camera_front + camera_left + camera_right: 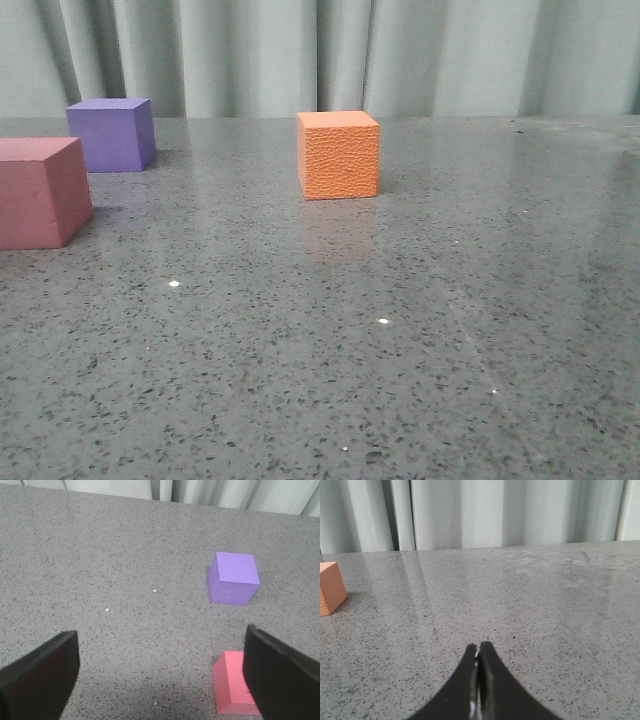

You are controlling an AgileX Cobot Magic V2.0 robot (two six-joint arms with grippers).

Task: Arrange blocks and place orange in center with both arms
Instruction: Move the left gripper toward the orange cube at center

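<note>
Front view: low, near the counter (400, 350), facing curtains. Left wrist view: steeply downward; both share the purple cube (112, 134).

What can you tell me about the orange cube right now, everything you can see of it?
The orange cube is a foam-looking block with a pebbled, matte skin and crisp edges. It sits upright and flat on the grey speckled table, near the middle of the front view, casting a faint reflection in front. Nothing touches it: the purple cube and pink-red cube stand apart to its left. In the right wrist view only its corner shows at the frame edge.
</note>
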